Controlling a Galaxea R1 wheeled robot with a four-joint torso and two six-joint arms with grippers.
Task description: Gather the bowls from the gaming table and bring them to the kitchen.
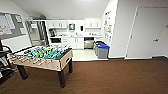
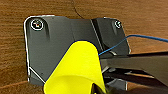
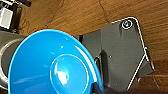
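Note:
A bright yellow bowl (image 2: 77,70) fills the near part of the left wrist view, tilted on its side over brown floor, with my left gripper (image 2: 96,89) shut on its rim. In the right wrist view a bright blue bowl (image 3: 53,65) shows its inside, and my right gripper (image 3: 96,88) is shut on its rim. The gaming table (image 1: 60,65), a football table with a green field and rods, stands at the left of the head view. The kitchen (image 1: 75,37), with white cabinets and a counter, lies straight ahead beyond it.
Blue-lidded bins (image 1: 102,51) stand at the kitchen's right corner beside a white wall. A white door (image 1: 147,32) is at the right. Dark equipment (image 1: 5,65) sits at the far left. Brown wood (image 1: 112,77) stretches between me and the kitchen's pale floor.

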